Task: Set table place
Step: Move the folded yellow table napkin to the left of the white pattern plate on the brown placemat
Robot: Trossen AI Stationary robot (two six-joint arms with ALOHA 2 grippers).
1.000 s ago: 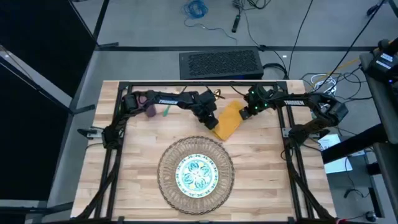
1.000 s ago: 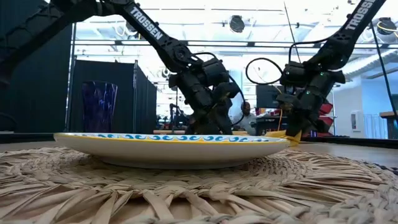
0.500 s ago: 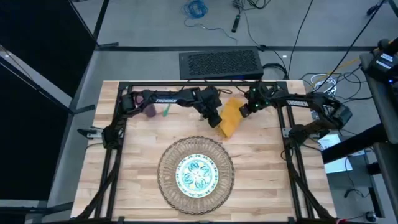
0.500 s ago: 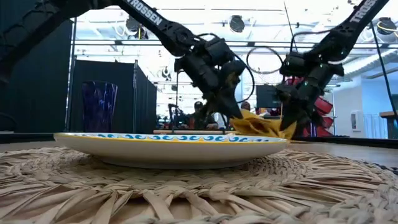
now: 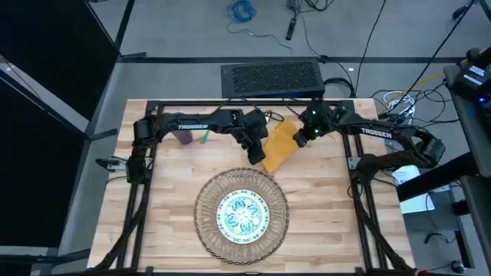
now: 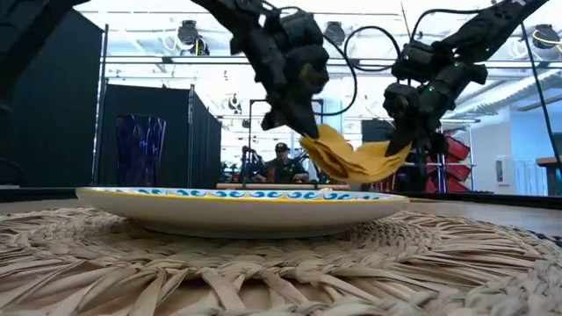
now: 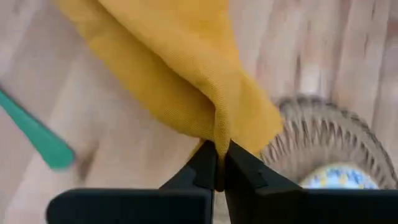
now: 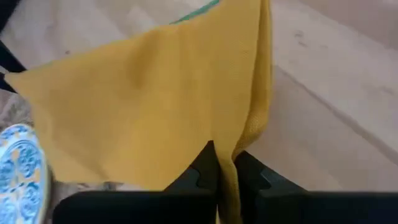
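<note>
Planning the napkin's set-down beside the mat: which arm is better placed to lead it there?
Likely the left: its tool pinches the napkin at the end nearer the mat. The right tool holds the far end. Both are shut on it, lifted.

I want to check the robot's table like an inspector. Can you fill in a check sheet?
Surface: table, light wood planks.
Job's things: plate on wicker mat; yellow napkin lifted off the table; purple cup; a teal handle beside it.
Clutter: nothing seen.
Grippers: left end effector and right end effector both pinch the napkin.
Cables: blue coil on floor.
Surroundings: black case behind table.
</note>
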